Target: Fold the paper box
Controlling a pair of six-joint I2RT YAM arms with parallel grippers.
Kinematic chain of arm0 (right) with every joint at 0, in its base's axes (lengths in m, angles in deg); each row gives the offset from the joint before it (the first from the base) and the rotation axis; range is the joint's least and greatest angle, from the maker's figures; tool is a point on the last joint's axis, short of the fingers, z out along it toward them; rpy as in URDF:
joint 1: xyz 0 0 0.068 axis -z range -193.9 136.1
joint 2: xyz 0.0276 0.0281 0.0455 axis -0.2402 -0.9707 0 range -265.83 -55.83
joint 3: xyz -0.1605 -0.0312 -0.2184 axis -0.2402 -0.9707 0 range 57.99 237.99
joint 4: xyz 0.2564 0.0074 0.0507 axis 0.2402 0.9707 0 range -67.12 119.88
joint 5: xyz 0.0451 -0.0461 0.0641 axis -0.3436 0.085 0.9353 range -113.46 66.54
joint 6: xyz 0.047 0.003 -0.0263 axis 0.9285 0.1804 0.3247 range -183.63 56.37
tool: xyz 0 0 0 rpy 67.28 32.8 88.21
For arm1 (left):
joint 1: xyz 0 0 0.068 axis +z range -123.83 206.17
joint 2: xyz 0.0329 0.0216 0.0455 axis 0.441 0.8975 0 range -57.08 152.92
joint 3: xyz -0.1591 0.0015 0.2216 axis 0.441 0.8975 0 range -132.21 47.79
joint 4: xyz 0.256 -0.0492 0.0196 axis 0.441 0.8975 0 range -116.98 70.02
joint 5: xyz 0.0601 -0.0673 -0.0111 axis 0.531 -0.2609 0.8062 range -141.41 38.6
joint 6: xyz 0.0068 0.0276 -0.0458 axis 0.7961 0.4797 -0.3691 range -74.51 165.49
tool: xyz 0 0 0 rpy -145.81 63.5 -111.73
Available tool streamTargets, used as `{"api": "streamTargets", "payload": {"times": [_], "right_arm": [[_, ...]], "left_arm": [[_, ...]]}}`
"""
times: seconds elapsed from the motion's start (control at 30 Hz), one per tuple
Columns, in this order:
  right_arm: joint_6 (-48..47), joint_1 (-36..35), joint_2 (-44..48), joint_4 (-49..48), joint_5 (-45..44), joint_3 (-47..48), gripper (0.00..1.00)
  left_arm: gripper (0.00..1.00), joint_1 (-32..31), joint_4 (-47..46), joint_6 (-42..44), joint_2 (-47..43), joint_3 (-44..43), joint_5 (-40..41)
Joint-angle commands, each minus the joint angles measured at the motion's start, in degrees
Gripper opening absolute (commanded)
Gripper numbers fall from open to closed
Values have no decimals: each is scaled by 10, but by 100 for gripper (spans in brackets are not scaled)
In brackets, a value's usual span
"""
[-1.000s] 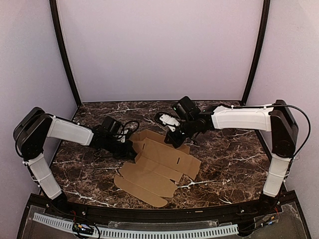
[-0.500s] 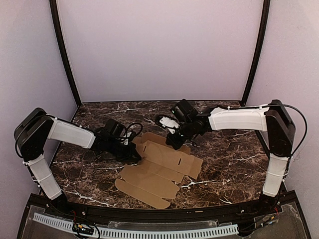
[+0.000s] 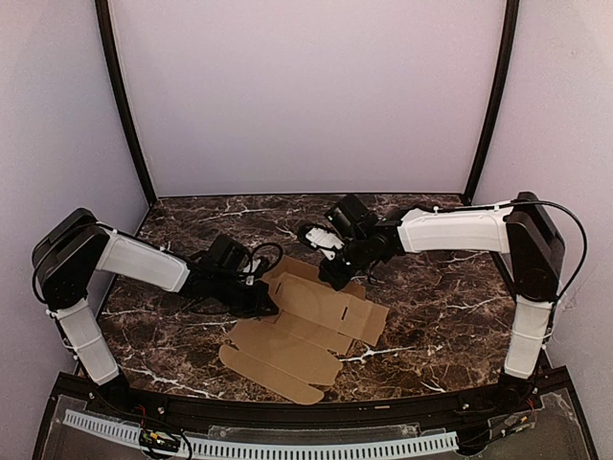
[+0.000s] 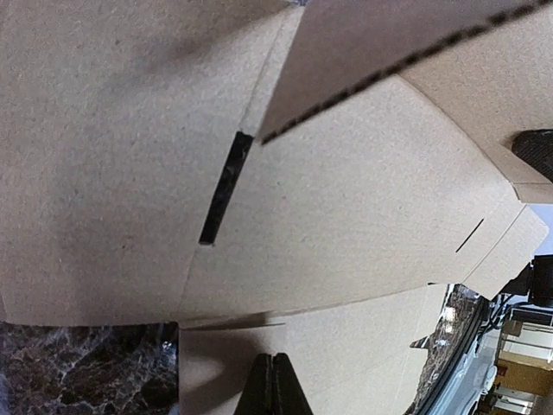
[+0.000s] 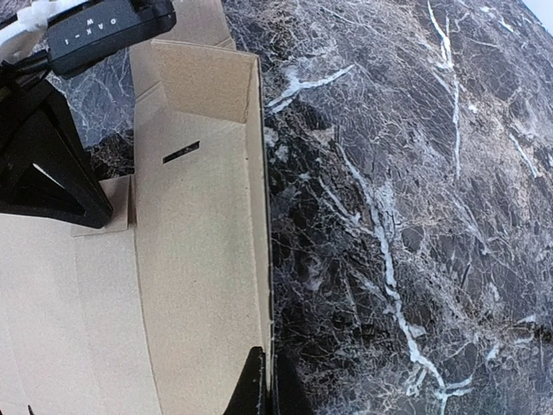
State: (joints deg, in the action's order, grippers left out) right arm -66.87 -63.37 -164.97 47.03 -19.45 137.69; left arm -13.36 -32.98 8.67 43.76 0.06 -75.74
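Overhead: soft, even light from above, pale walls (image 3: 306, 96) lit flat, no hot spots. Dark marble table (image 3: 431, 316) shows only a faint sheen. Short soft shadows under both arms and along the near edge of the paper box (image 3: 306, 326). Focus is fine, but the black posts (image 3: 120, 96) bow, so there is lens distortion at the edges.

Left wrist: cardboard very close, grain sharp mid-frame, shadow band upper left, right background bright and blurred.

Right wrist: crisp and bright, white veins slightly glary.

Slotted paper box (image 4: 346, 199) above closed pincer (image 4: 273, 389)
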Motion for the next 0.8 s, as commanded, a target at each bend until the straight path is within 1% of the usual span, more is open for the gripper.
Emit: {"api": "streamTargets", "payload": {"times": [0.0,0.1,0.27,0.43,0.5,0.6,0.7,0.77], "right_arm": [[15,-8,-11,-13,-9,17,0],[15,-8,-12,-13,-10,19,0],[15,-8,-12,-11,-12,20,0],[13,-9,-9,-9,-11,25,0],[7,-10,-4,-11,-9,22,0],[-2,-13,6,-20,-11,10,0],[-13,-14,14,-25,-16,-3,0],[-20,-15,18,-29,-24,-13,0]], "left_arm": [[1,-16,26,1,12,23,18],[1,-22,29,1,11,35,32],[1,-27,54,7,16,48,84],[1,-29,56,6,23,49,94],[1,-29,57,9,19,40,90],[1,-29,88,18,2,10,83],[1,-29,127,29,-34,-23,98],[2,-28,184,44,-55,-54,123]]}}
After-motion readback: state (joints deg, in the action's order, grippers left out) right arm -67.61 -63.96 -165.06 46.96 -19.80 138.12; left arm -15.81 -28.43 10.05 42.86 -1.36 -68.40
